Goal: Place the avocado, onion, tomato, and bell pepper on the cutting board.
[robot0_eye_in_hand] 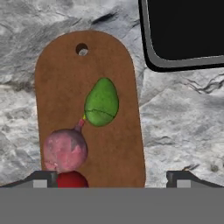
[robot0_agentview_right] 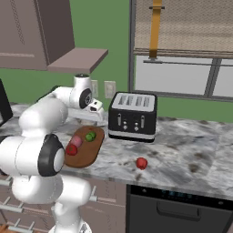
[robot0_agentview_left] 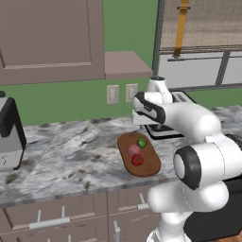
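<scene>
The reddish-brown cutting board (robot0_eye_in_hand: 65, 74) lies on the marble counter, also seen as the cutting board (robot0_agentview_left: 149, 163) and the cutting board (robot0_agentview_right: 86, 157). On it rest the green avocado (robot0_eye_in_hand: 101, 103), the pinkish onion (robot0_eye_in_hand: 64, 149) and a deep-red fruit (robot0_eye_in_hand: 72, 179); I cannot tell whether that one is the tomato or the bell pepper. A second red fruit (robot0_agentview_right: 141, 163) sits alone on the counter to the right, in front of the toaster. My gripper (robot0_eye_in_hand: 113, 179) hangs over the near end of the board, open, with nothing between its fingertips (robot0_eye_in_hand: 43, 177).
A black toaster (robot0_agentview_right: 133, 116) stands just right of the board, close to the hand. A dark appliance (robot0_agentview_left: 9, 132) sits at the far left of the counter. Wall cabinets and a window are behind; drawers and a dishwasher front lie below the counter edge.
</scene>
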